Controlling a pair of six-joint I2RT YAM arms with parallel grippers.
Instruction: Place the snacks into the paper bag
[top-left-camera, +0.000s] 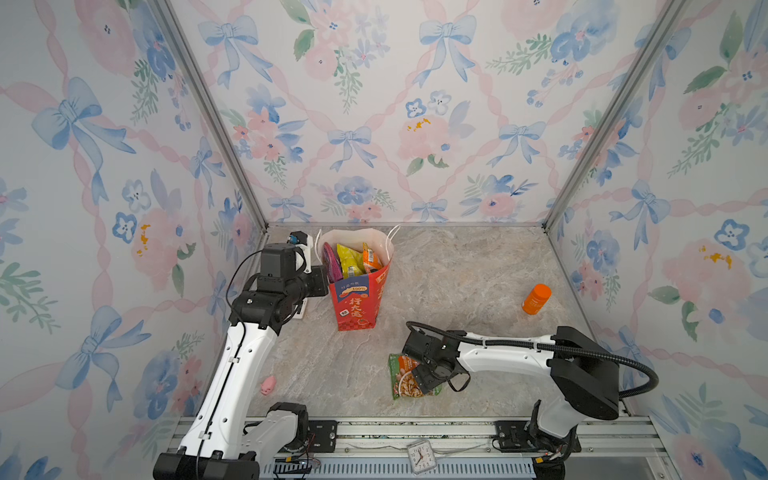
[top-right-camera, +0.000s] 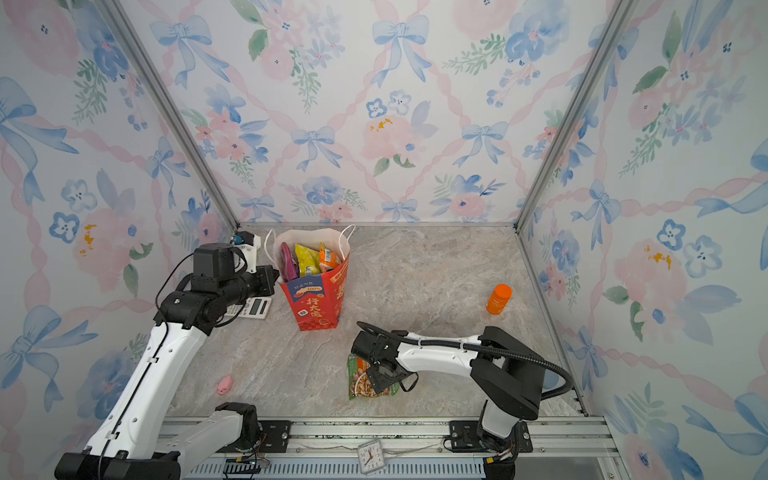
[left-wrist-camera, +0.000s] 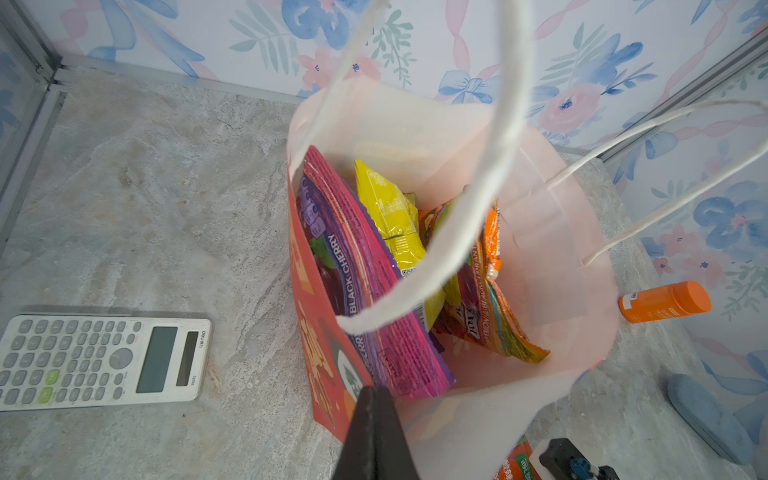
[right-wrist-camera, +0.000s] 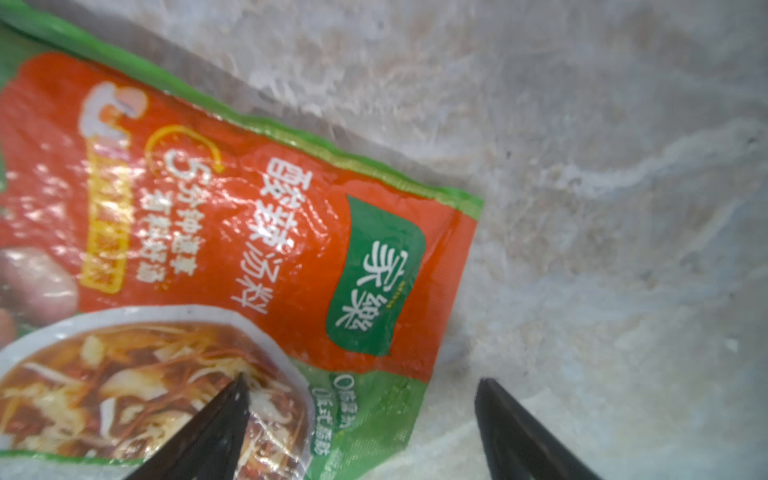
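While the paper bag (top-left-camera: 359, 305) stands upright in both top views, one green packet (top-left-camera: 400, 380) lies under the right gripper (top-left-camera: 424, 380). Left wrist view: the left gripper (left-wrist-camera: 371, 395) pinches the bag's rim (purple, yellow, orange packets (left-wrist-camera: 386, 208) inside). Right wrist view: the fingers (right-wrist-camera: 208, 432) stand wide apart above the green packet.

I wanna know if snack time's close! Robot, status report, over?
Copy: left jaws shut on paper bag rim; right jaws open, straddling edge of soup packet. Purple packet, yellow packet, orange packet inside bag. Orange bottle well aside.
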